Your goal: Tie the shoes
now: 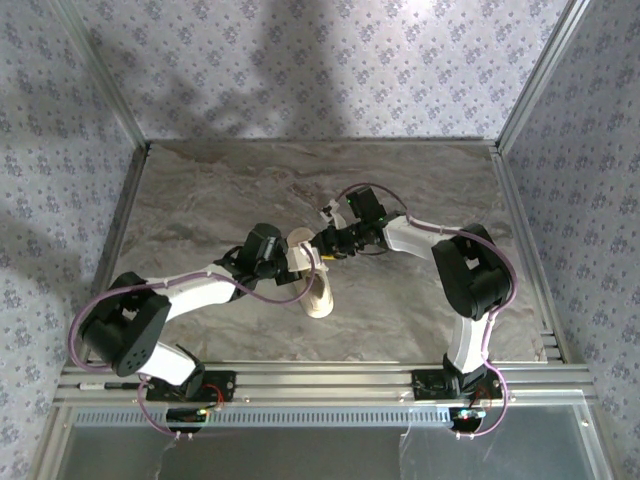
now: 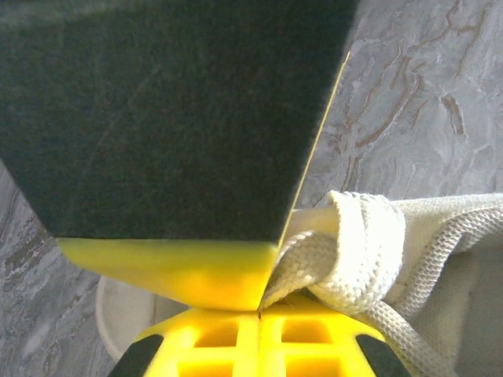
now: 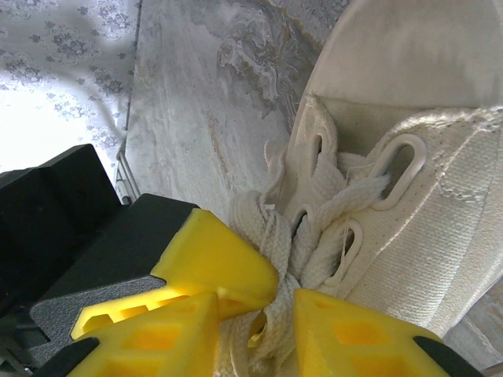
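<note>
Resting near the middle of the marbled table, the cream sneaker is lying between the two arms, with both pincers meeting at its laced end. The left pincer is pressing its yellow fingers fully together, pinching a strand of the white laces at its tip. The right pincer is standing narrowly parted just beside the eyelets, with lace strands running through the gap between its fingers.

sneaker: cream low-top | on table, centre | laces: white, bunched over eyelets
</note>
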Action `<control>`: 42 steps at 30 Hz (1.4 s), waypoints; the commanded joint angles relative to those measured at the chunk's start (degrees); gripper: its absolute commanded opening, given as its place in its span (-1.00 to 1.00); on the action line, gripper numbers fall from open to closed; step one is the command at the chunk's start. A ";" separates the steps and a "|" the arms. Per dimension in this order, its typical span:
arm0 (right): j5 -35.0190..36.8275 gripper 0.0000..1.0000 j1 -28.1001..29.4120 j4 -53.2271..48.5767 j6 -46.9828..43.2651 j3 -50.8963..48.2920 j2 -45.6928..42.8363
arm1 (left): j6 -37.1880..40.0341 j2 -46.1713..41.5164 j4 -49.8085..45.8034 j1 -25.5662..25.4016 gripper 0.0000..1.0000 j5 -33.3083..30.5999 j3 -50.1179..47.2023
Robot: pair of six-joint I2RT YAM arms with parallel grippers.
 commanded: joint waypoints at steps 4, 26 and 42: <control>-0.22 -0.36 -0.63 -2.03 -0.77 0.14 -3.35 | -0.63 0.27 2.28 -0.34 -0.94 0.15 0.84; -2.36 -0.58 0.42 -2.47 -0.95 0.39 -2.64 | -1.28 0.55 4.30 -0.41 -0.23 -0.74 0.62; -3.90 -0.64 0.63 -6.19 -2.98 2.53 -1.54 | -0.76 6.22 11.32 -0.15 -0.59 -1.36 1.99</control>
